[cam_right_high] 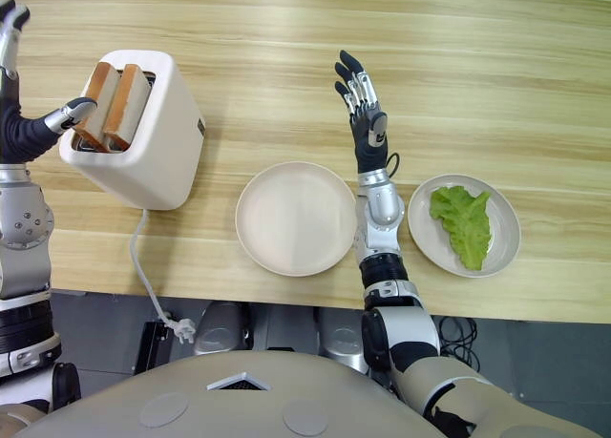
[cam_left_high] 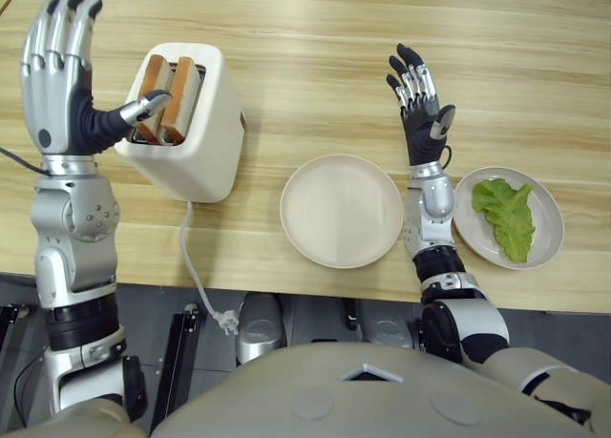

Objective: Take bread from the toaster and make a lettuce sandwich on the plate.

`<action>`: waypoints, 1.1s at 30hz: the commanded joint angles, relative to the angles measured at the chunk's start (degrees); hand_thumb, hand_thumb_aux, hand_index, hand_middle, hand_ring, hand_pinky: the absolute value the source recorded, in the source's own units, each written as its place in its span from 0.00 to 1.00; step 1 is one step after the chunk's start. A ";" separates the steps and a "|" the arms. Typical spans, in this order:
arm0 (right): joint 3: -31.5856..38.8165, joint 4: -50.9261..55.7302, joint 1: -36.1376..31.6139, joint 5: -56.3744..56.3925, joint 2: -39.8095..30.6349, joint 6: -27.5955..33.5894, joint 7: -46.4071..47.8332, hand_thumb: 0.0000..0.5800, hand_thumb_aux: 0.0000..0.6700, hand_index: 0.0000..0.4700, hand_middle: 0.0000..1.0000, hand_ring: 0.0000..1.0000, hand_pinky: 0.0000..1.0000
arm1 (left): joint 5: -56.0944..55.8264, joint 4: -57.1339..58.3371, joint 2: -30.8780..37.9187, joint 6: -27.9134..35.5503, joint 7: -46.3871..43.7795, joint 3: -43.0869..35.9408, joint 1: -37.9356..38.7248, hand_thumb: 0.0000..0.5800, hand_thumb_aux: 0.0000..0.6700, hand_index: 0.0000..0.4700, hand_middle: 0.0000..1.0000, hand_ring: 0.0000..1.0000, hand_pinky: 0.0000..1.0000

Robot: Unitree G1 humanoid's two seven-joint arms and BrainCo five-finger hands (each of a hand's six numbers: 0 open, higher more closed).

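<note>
Here, on the wooden table (cam_left_high: 382, 37), there is one white toaster (cam_left_high: 196, 133) at the left, tilted a little in view, with two slices of bread standing upright side by side in its slots: the left slice (cam_left_high: 153, 80) and the right slice (cam_left_high: 181, 99), both browned at the crust and poking above the top. One grey cord (cam_left_high: 189, 252) runs from the toaster's near side over the table edge, and its plug (cam_left_high: 227, 321) hangs loose below.

There are two round, pale plates. The middle plate (cam_left_high: 341, 210) lies near the front edge, to the right of the toaster and apart from it. The second plate (cam_left_high: 552, 219) sits further right, and on it rests one green lettuce leaf (cam_left_high: 508, 216), lying flat.

The left hand (cam_left_high: 62, 75) is held up just left of the toaster, fingers straight and spread, gripping nothing. Its thumb reaches across the toaster's top toward the bread; it may be touching a slice, though the angle does not settle that.

The right hand (cam_left_high: 417, 99) is raised between the two plates, beyond them on the table side, fingers stretched out and apart, holding nothing. Its forearm runs down between the plates' rims.
</note>
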 commanded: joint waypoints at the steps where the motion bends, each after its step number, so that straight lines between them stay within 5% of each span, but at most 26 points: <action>1: -0.08 0.38 0.07 0.07 0.01 -0.17 -0.12 0.00 0.00 0.00 0.00 0.00 0.00 | -0.19 4.35 1.33 1.00 1.12 -1.11 1.04 0.00 0.00 0.00 0.00 0.00 0.00; 15: -0.07 0.40 0.29 -0.48 -0.32 -0.54 -0.71 0.00 0.00 0.00 0.00 0.00 0.00 | -0.44 8.60 2.53 3.91 1.65 -4.83 0.58 0.00 0.00 0.00 0.00 0.00 0.00; 16: -0.07 0.40 0.29 -0.49 -0.32 -0.55 -0.72 0.00 0.00 0.00 0.00 0.00 0.00 | -0.54 8.67 2.59 4.07 1.76 -5.12 0.60 0.11 0.05 0.05 0.00 0.00 0.00; 17: -0.06 0.41 0.28 -0.55 -0.33 -0.56 -0.76 0.00 0.00 0.00 0.00 0.00 0.00 | -0.57 8.63 2.65 4.23 1.95 -5.32 0.65 0.11 0.05 0.05 0.00 0.00 0.00; 18: -0.05 0.46 0.26 -0.64 -0.37 -0.54 -0.81 0.00 0.00 0.00 0.00 0.00 0.00 | -0.56 8.54 2.72 4.46 2.02 -5.55 0.71 0.51 0.30 0.29 0.00 0.00 0.00; 19: -0.04 0.50 0.26 -0.69 -0.39 -0.50 -0.85 0.00 0.00 0.00 0.00 0.00 0.00 | -0.53 8.51 2.77 4.68 2.05 -5.83 0.74 0.74 0.49 0.48 0.00 0.00 0.00; 20: -0.05 0.52 0.29 -0.77 -0.42 -0.50 -0.92 0.00 0.00 0.00 0.00 0.00 0.00 | -0.41 8.56 2.85 4.93 1.88 -6.25 0.70 0.85 0.61 0.60 0.00 0.00 0.00; 26: 0.05 0.49 0.41 -0.99 -0.52 -0.63 -1.18 0.00 0.00 0.00 0.00 0.00 0.00 | -0.56 9.23 3.11 5.47 1.95 -7.27 0.53 0.92 0.72 0.71 0.00 0.00 0.00; 33: 0.17 0.36 0.50 -1.29 -0.67 -0.87 -1.43 0.00 0.00 0.00 0.00 0.00 0.00 | -1.42 10.29 3.24 5.51 3.00 -7.55 0.18 0.89 0.66 0.65 0.00 0.00 0.00</action>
